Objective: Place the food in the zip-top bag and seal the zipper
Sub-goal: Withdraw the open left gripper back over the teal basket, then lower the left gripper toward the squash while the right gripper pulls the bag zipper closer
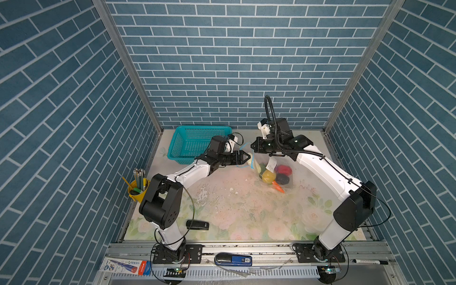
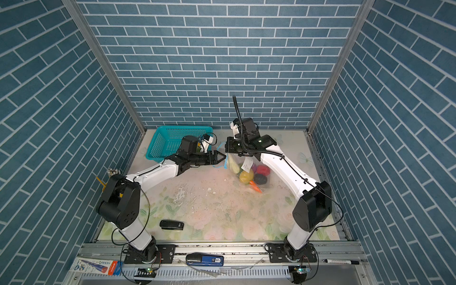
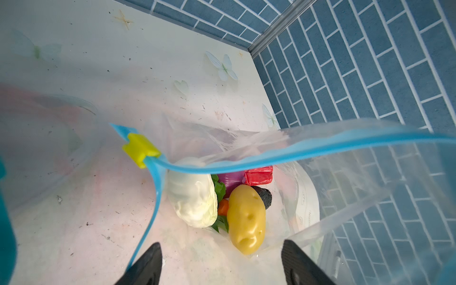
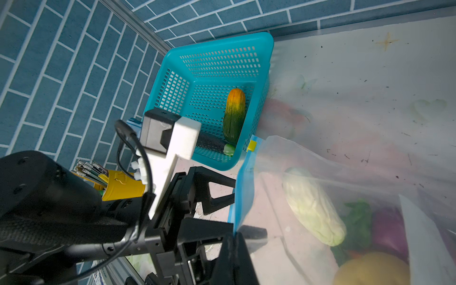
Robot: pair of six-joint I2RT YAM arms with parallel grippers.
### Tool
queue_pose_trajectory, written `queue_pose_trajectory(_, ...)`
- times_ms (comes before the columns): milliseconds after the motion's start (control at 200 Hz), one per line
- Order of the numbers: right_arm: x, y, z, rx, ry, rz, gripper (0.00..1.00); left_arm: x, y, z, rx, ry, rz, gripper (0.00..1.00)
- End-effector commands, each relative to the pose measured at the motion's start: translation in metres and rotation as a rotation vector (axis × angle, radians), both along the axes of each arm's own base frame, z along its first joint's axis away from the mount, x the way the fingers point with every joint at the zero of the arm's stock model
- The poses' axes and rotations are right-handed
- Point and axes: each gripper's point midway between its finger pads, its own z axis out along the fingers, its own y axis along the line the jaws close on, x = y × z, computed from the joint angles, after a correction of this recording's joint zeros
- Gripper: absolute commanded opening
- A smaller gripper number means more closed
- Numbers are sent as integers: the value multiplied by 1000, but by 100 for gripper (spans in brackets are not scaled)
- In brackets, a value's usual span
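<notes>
The clear zip-top bag (image 1: 283, 183) lies at the back right of the table in both top views, its mouth lifted. Inside it lie food pieces: a white cabbage (image 3: 192, 197), a yellow potato (image 3: 246, 219), a red piece (image 3: 259, 175), a dark avocado (image 1: 282, 178) and an orange carrot (image 1: 278, 187). My right gripper (image 4: 235, 234) is shut on the light blue zipper (image 4: 243, 187) at the mouth edge. The yellow slider (image 3: 139, 149) sits at the strip's end. My left gripper (image 3: 220, 243) stands open at the bag's mouth, holding nothing. A green-orange piece (image 4: 234, 114) lies in the teal basket (image 4: 222, 39).
The teal basket (image 1: 197, 130) stands at the back left, behind my left arm. A yellow cup of pencils (image 1: 138, 188) is at the left edge. A black stapler (image 1: 197, 225) lies near the front. A blue stapler (image 1: 233, 260) and a marker (image 1: 369, 261) rest on the front rail.
</notes>
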Motion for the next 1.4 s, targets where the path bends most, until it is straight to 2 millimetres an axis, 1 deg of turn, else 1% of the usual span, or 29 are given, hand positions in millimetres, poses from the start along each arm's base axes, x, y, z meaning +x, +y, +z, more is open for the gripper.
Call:
queue_pose_trajectory(0,-7,-4,14,36,-14,-8,0,-2,2,23,8,-57,0,77)
queue_pose_trajectory(190,-8,-7,16,34,-26,-17,0,-5,14,36,50,-89,32,77)
queue_pose_trajectory(295,-9,-9,15,33,-27,-20,0,-5,26,43,91,-98,61,77)
queue_pose_trajectory(430,-11,-10,13,33,-27,-19,0,1,48,45,160,-73,128,76)
queue_pose_trajectory(550,-11,-10,13,36,-29,-21,0,8,71,42,231,-30,207,75)
queue_pose_trajectory(625,-10,-10,13,39,-31,-21,0,14,82,41,269,-18,261,75)
queue_pose_trajectory(755,-10,-9,13,42,-28,-21,0,28,105,34,371,4,385,77)
queue_pose_trajectory(875,-10,-9,14,40,-27,-20,0,45,122,27,444,31,471,79)
queue_pose_trajectory(1035,-8,-8,15,40,-26,-19,0,69,141,8,511,90,558,79)
queue_pose_trajectory(1105,-8,-7,16,40,-23,-18,0,78,145,-2,525,120,569,79)
queue_pose_trajectory(1255,-6,-8,20,15,-15,-34,0,92,150,-14,535,140,593,79)
queue_pose_trajectory(1300,-5,-11,19,-29,-16,-48,0,96,150,-18,538,146,595,80)
queue_pose_trajectory(1390,-6,-20,14,-196,-40,-82,0,100,151,-24,542,165,593,79)
